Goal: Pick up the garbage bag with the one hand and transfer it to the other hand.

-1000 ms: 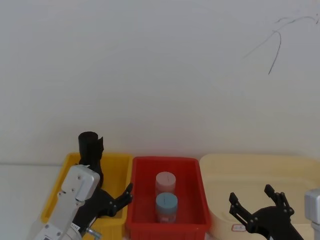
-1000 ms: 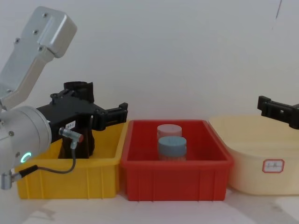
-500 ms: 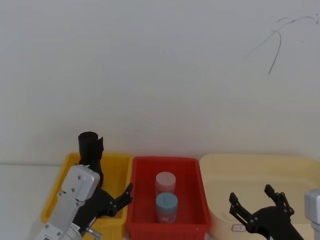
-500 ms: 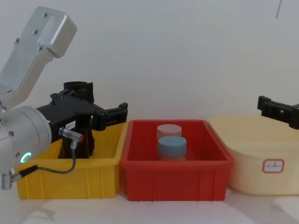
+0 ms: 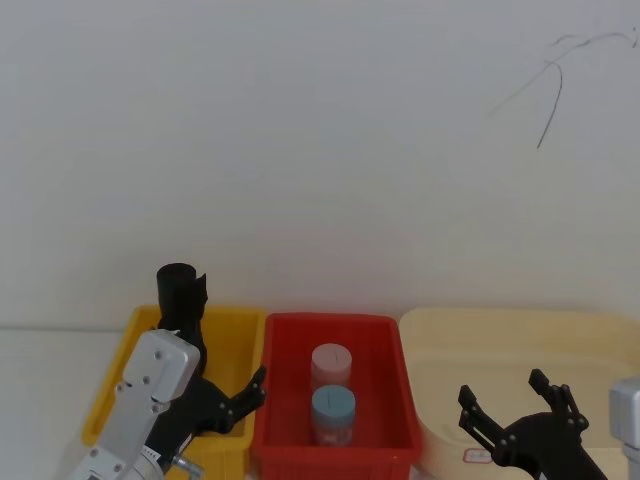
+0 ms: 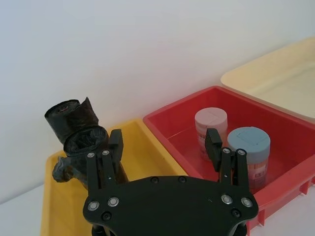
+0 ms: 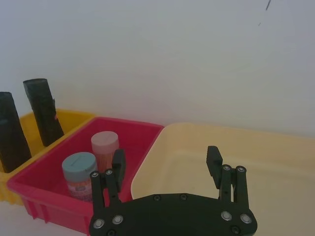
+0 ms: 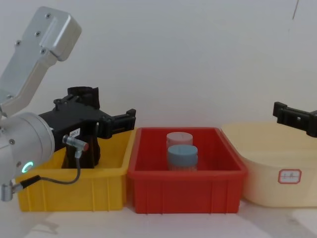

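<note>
The left gripper (image 6: 165,145) hangs just left of the red bin (image 8: 185,191), above the yellow bin (image 8: 69,191) that sits against the red bin's left wall. Its fingers are spread wide with nothing between them. The garbage bag (image 5: 178,290) stands upright at the far end of that yellow bin, left of the red bin and just behind the gripper, ungripped. To the right of the red bin, the right gripper (image 7: 166,158) hovers over the cream tub (image 8: 257,183), its fingers likewise spread and empty.
</note>
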